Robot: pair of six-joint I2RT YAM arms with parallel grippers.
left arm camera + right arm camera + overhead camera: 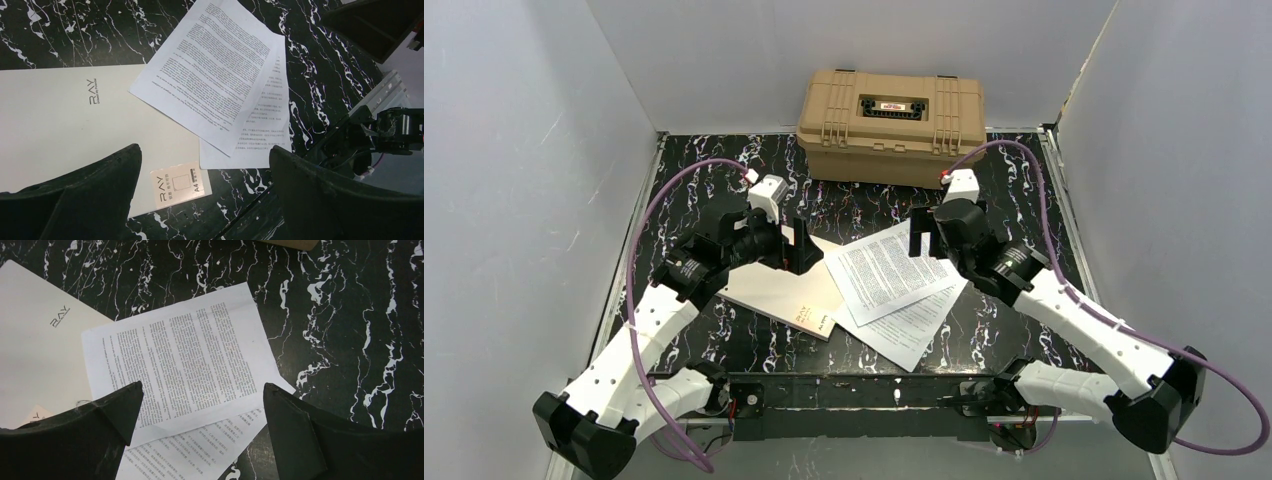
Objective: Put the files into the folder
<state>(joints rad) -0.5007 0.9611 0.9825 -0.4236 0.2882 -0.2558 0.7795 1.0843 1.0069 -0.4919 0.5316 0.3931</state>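
Observation:
Two white printed sheets, the files (892, 280) (215, 80) (185, 365), lie overlapped and askew on the black marbled table, their left corner resting on the folder. The folder (776, 292) (55, 120) (35, 355) is cream-beige and lies closed and flat, left of the sheets, with a small label at its near corner. My left gripper (802, 246) (205, 155) hangs open above the folder's right part, nothing between its fingers. Over the upper right of the top sheet hangs my right gripper (916, 238) (202, 390), open and holding nothing.
A tan plastic hard case (891, 125) stands closed at the back of the table. Grey walls enclose the left, right and back sides. The arms' base rail (854, 392) runs along the near edge.

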